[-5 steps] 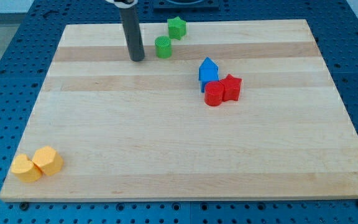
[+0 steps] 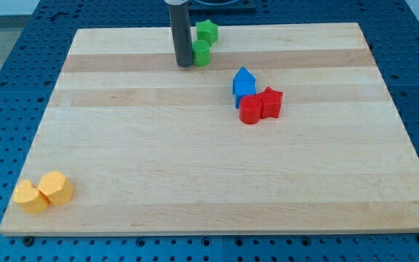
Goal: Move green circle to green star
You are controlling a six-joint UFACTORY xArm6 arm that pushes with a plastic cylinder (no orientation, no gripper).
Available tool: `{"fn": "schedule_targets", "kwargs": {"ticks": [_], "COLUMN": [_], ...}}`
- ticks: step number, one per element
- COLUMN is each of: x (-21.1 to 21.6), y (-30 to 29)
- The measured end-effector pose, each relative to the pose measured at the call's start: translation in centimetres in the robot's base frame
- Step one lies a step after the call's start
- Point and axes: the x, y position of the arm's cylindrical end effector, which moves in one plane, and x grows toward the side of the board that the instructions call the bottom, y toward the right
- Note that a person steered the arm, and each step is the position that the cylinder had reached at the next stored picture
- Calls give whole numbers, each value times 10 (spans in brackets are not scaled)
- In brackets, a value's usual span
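Observation:
The green circle [image 2: 202, 52] sits near the view's top, just below the green star [image 2: 206, 30], close to it or touching. My tip [image 2: 184, 65] stands on the board right against the circle's left side. The rod rises from there and hides part of the circle's left edge.
A blue house-shaped block [image 2: 244, 85] stands right of centre, with a red circle [image 2: 251, 110] and a red star [image 2: 270, 102] touching just below it. Two yellow blocks [image 2: 44, 191] lie at the bottom left corner of the wooden board [image 2: 209, 175].
My tip has moved to the view's right, reaching the green circle and pushing it right, up close under the green star.

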Motion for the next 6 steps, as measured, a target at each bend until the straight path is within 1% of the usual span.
{"fn": "schedule_targets", "kwargs": {"ticks": [2,3,4,5,6], "x": [-14,-4,29,29,12], "y": [16,19,28,41,49]}}
